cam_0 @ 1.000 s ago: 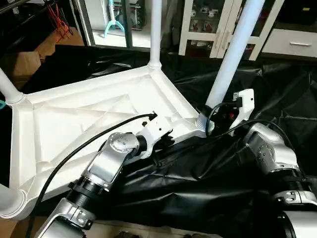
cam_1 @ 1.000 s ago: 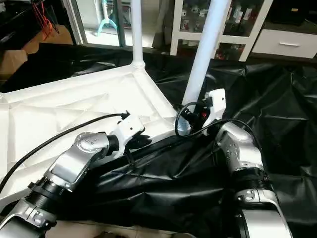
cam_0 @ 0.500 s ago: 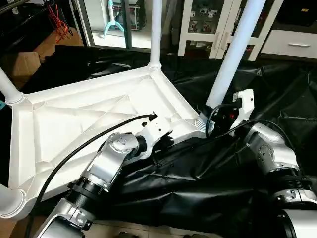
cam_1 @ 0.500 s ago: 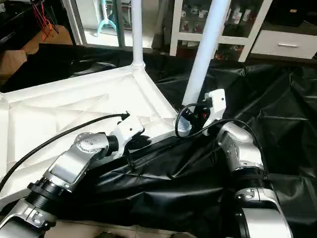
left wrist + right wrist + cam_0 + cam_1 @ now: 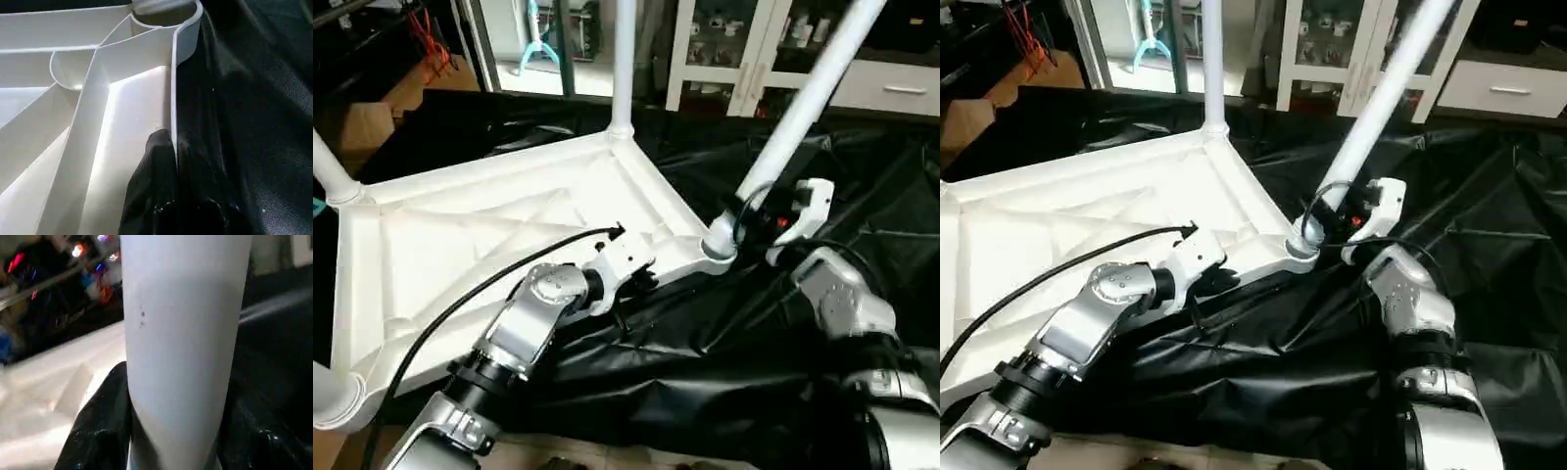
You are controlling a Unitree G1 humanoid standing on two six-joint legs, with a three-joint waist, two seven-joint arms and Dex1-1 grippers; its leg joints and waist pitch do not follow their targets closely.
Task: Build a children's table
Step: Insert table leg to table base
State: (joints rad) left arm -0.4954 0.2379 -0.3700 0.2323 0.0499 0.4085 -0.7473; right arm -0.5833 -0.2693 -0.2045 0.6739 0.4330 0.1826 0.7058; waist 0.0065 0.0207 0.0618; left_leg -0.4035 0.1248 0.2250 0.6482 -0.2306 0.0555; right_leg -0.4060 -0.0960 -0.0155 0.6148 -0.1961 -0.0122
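Three legs already stand in the upturned tabletop (image 5: 489, 235). My right gripper (image 5: 171, 431) clamps the fourth leg (image 5: 803, 108), tilted, not yet seated square. My left gripper (image 5: 168, 161) pinches the tabletop's rim.

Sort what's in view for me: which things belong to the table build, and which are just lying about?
Part of the job:
tabletop, upside down, left tool pinching its rim
near-right leg, tilted in its socket, right tool around it
far leg, upright
two left-side legs

Lying about:
black plastic sheet
white cabinets
cardboard box
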